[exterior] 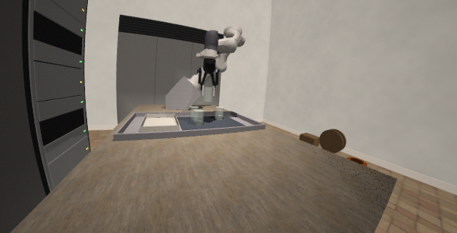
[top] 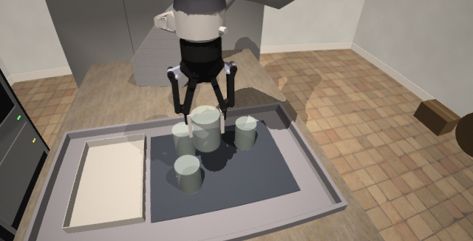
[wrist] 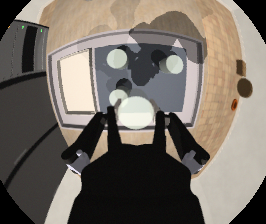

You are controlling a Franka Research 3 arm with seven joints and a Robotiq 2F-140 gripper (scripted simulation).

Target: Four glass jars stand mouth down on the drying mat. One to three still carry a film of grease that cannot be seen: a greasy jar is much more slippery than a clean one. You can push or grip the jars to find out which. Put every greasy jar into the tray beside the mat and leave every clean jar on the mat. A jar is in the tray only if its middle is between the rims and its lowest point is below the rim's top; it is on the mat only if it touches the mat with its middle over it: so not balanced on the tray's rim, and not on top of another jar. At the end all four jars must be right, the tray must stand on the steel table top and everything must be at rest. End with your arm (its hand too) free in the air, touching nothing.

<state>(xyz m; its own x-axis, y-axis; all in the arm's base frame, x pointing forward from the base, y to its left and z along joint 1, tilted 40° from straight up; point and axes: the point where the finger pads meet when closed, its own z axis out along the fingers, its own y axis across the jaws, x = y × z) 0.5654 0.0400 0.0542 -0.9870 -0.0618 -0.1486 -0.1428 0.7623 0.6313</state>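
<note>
My gripper (top: 206, 124) (exterior: 208, 91) (wrist: 135, 104) is shut on an upright jar (top: 205, 134) (exterior: 208, 96) (wrist: 135, 114), held in the air above the front-middle part of the dark mat (top: 240, 189) (exterior: 214, 126) (wrist: 169, 95). Three other pale jars stand on the mat: a back-left jar (top: 183, 141) (exterior: 193, 113) (wrist: 117, 58), a front-left jar (top: 190, 176) (exterior: 198, 119) (wrist: 118, 96) and a right jar (top: 245, 135) (exterior: 219, 113) (wrist: 174, 64). The cream tray (top: 111, 182) (exterior: 161, 122) (wrist: 76, 82) is empty. Grease cannot be seen.
The steel top (top: 307, 200) has a raised rim (exterior: 143, 136) around tray and mat. The tray's low wall runs close beside the mat's left edge. The back-left jar stands close to the held jar in the top view. A brown box (top: 436, 117) (exterior: 309, 139) lies off to the right.
</note>
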